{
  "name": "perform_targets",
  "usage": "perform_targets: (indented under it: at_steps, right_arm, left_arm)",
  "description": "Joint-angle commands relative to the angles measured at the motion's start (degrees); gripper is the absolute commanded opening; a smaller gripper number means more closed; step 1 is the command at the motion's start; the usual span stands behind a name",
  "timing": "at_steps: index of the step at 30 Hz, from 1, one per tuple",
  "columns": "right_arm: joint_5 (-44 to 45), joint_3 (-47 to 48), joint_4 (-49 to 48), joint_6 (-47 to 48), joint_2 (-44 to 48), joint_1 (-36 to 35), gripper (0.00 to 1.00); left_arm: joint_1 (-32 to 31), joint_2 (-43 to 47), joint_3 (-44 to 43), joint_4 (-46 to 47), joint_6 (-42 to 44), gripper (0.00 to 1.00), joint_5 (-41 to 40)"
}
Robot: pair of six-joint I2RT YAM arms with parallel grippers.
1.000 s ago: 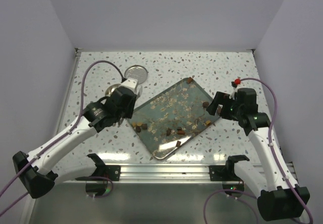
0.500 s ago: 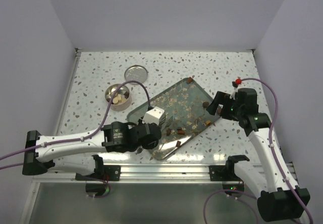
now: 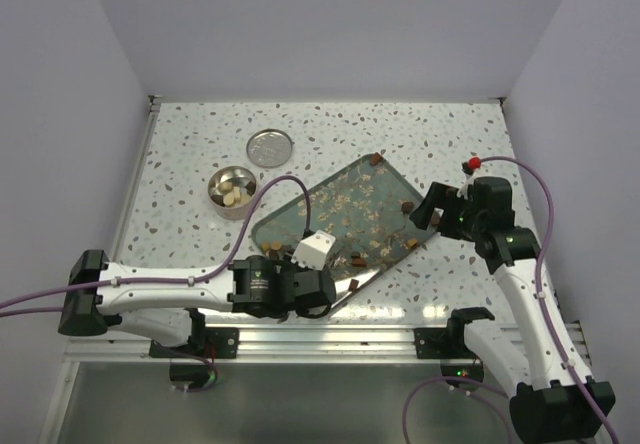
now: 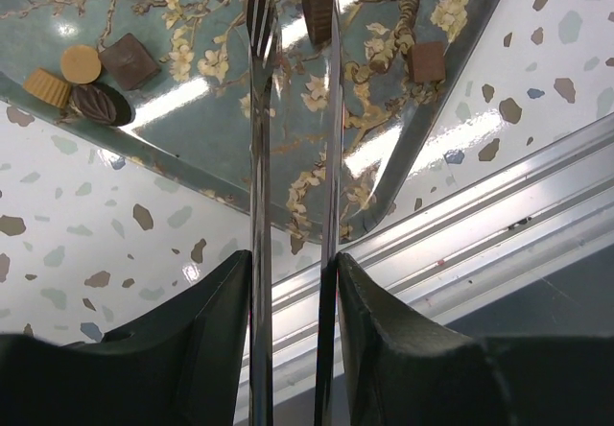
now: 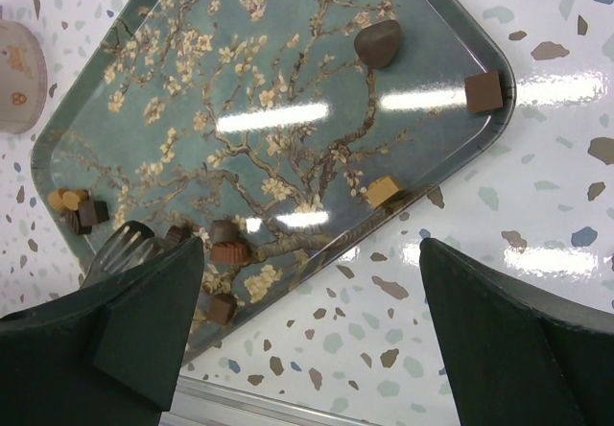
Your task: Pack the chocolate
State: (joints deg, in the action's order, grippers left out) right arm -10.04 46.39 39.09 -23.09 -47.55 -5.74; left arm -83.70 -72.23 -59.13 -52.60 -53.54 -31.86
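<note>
Two left fingers [image 4: 206, 340] clench the tweezers [image 4: 257, 157], pressing them partway together so their tips straddle one dark chocolate [image 4: 317, 11] on the tray [image 4: 192, 129]. We cannot tell whether the tips touch it. We judge the tweezers are there because pieces this small would slip from bare fingers. More chocolate lies scattered over the tray, and some sits in the round tin [image 3: 214, 188] on the bench [image 4: 77, 244]. Our right fingers [image 5: 499, 340] hang spread wide and empty over the tray's right corner, clear of the pick.
</note>
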Motion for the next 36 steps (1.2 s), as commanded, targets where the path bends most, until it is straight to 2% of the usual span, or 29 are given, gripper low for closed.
perform_targets:
  at_steps: [1,20,22,27,31,36]
  right_arm:
    - [-0.1,0.5,0.5,-0.5,1.2,-0.2,0.98]
    - [-0.3,1.0,0.7,0.2,0.9,-0.2,0.98]
    - [-0.2,1.1,0.9,0.6,1.0,-0.2,0.98]
    - [-0.2,0.8,1.3,1.1,1.1,-0.3,0.98]
    - [-0.2,0.9,1.1,1.2,0.7,-0.2,0.98]
    - [-0.2,1.0,1.1,1.3,0.7,-0.2,0.98]
  left_arm:
    - [-0.3,-0.5,-0.5,-0.4,-1.5,0.45,-2.4]
    - [-0.4,-4.1,-0.2,4.3,0.8,0.45,-0.4]
    - [-0.4,-4.4,-0.1,4.2,0.6,0.43,-0.5]
    - [-0.3,-4.6,-0.2,5.2,0.8,0.27,-0.9]
    - [0.5,-4.4,-0.3,6.0,1.2,0.25,-0.8]
    - [6.5,-2.4,0.2,8.6,5.3,0.25,0.1]
